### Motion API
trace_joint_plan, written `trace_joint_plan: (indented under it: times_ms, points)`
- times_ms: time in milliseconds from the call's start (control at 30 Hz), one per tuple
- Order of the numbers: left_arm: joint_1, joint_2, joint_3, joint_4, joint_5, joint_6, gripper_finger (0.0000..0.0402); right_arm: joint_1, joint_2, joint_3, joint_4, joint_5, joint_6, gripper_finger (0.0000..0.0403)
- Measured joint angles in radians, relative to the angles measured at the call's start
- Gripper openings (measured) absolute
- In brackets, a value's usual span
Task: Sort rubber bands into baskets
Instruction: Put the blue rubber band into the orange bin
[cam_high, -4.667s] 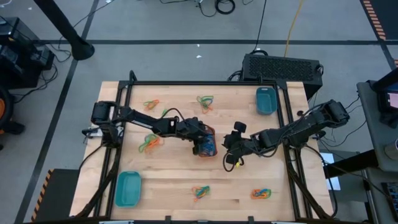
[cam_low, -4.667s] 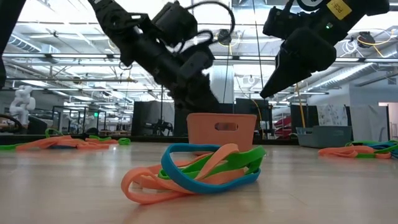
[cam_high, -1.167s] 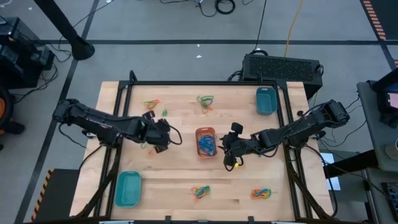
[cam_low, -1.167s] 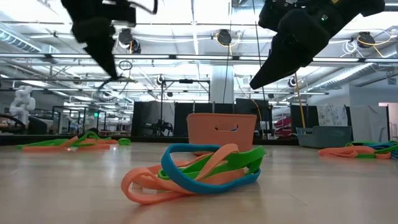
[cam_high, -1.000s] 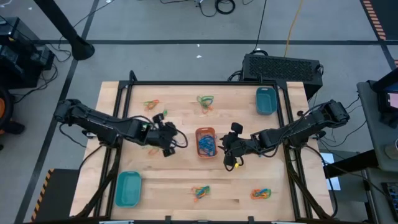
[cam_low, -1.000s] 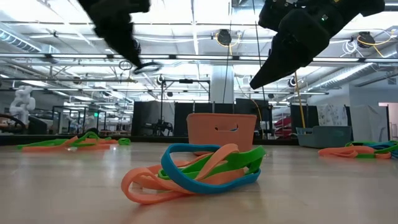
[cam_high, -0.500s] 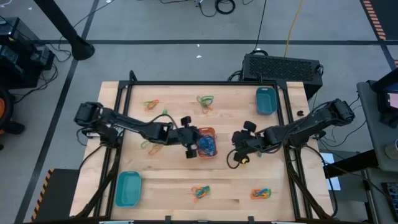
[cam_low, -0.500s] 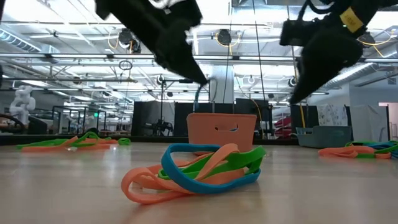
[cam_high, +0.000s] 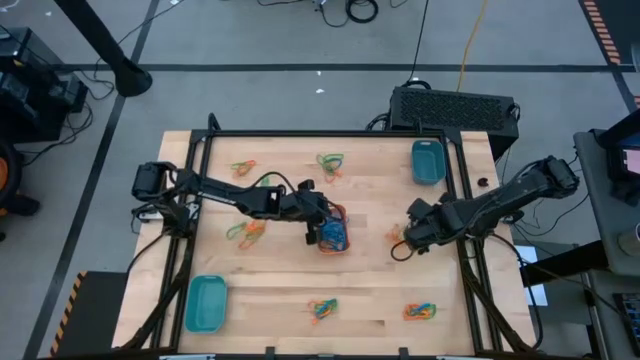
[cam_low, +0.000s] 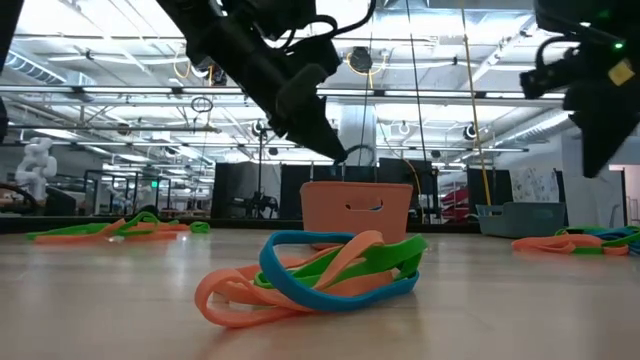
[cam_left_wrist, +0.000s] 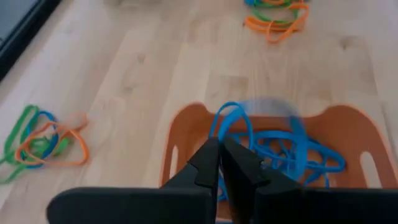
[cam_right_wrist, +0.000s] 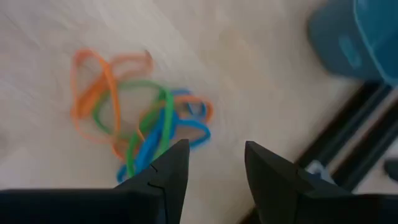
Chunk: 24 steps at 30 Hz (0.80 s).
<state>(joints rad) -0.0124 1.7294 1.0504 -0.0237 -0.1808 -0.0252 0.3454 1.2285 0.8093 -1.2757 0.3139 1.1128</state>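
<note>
**Left hand over orange basket with blue band, right hand open and empty**

Bench (cam_high: 290, 290) from left to right: a teal basket (cam_high: 205, 303) sits at the front-left corner. Mixed rubber-band clusters lie at left-centre (cam_high: 243, 230), back-left (cam_high: 242, 167), back-centre (cam_high: 329, 163), front-centre (cam_high: 322, 309) and front-right (cam_high: 420, 312).

The left arm reaches in from the left edge; the left hand (cam_high: 318, 234) hangs over the orange basket (cam_high: 333, 229) at mid-bench. In the left wrist view its fingers (cam_left_wrist: 208, 163) are pinched narrow, closed on a blue rubber band (cam_left_wrist: 231, 122) that loops up over the basket. More blue bands (cam_left_wrist: 298, 158) lie inside the orange basket. In the low view the left hand is just above the basket rim.

The right hand (cam_high: 410, 238) is right of the orange basket, apart from it, raised above the bench. Its fingers (cam_right_wrist: 165, 171) are part open, holding nothing, with a mixed cluster (cam_right_wrist: 140, 124) below them.

The second teal basket (cam_high: 427, 161) sits at the back-right.
</note>
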Motion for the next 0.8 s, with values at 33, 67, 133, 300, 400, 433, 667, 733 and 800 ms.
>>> trace_joint_plan:
  times_ms: [33, 67, 133, 300, 400, 433, 667, 733, 800]
  points:
    - [-0.001, 0.001, 0.000, 0.000, -0.002, 0.017, 0.0042, 0.004, 0.000, -0.006, -0.002, -0.015, 0.010, 0.0148]
    - [-0.003, 0.002, 0.000, -0.004, -0.002, 0.034, 0.0051, 0.007, 0.000, -0.015, 0.000, -0.025, 0.011, 0.0148]
    - [-0.005, 0.003, 0.000, -0.012, -0.002, 0.040, 0.0070, 0.015, 0.000, -0.040, 0.008, -0.028, 0.011, 0.0148]
    - [-0.006, 0.003, 0.000, -0.011, -0.003, 0.040, 0.0111, 0.017, 0.000, -0.135, 0.083, -0.069, 0.003, 0.0148]
    - [-0.006, 0.003, 0.000, -0.010, -0.004, 0.039, 0.0125, 0.017, 0.000, -0.179, 0.123, -0.080, 0.002, 0.0148]
    - [-0.006, 0.003, 0.000, -0.010, -0.005, 0.039, 0.0128, 0.017, 0.000, -0.186, 0.138, -0.077, 0.002, 0.0148]
    - [-0.006, 0.003, 0.046, -0.018, -0.006, 0.040, 0.0130, 0.016, 0.000, -0.243, 0.243, -0.072, -0.013, 0.0148]
    - [-0.006, 0.003, 0.061, -0.020, -0.006, 0.040, 0.0130, 0.016, 0.000, -0.274, 0.287, -0.055, -0.014, 0.0148]
    - [-0.006, 0.003, 0.068, -0.020, -0.006, 0.051, 0.0130, 0.016, 0.000, -0.307, 0.331, -0.022, -0.019, 0.0148]
